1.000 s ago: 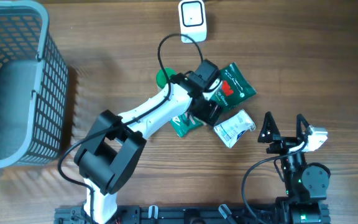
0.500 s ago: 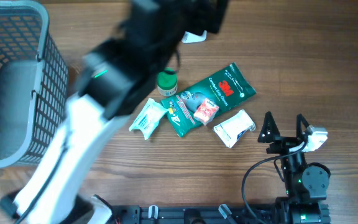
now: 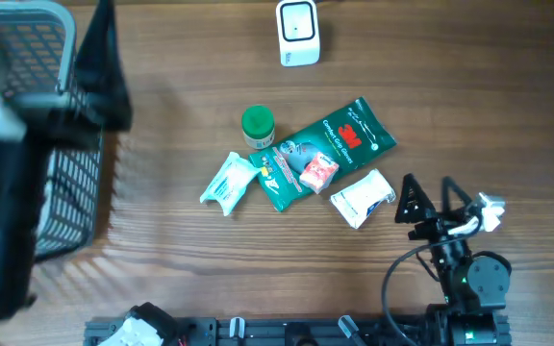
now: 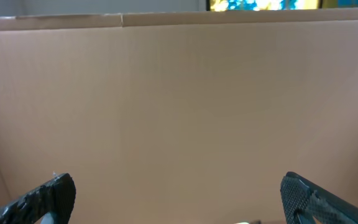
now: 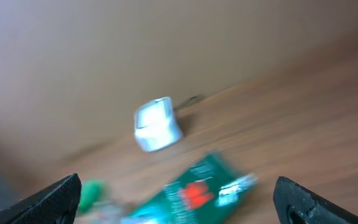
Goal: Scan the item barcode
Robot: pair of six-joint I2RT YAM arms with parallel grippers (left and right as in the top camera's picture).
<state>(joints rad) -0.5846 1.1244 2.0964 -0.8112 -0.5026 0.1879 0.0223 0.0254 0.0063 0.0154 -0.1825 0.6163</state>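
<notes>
Left tool (image 4: 176,193) and right tool (image 3: 427,189) both gape wide, empty. The 3M pouch (image 3: 342,142) and white packet (image 3: 364,197) lie ungrasped, clustered on the worktop (image 3: 489,86) short of the scanner (image 3: 298,32), seemingly for easy reach.

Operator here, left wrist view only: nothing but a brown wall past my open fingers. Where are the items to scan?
Observer: Clustered in the middle of the table: a green 3M pouch, a green-capped bottle, a white sachet, a white packet and a small pink packet.
Operator: Where's the scanner?
Observer: The white scanner sits at the far edge, apart from the cluster.
Operator: Is the right arm holding anything?
Observer: No. The right gripper is open and empty, near the white packet.
</notes>
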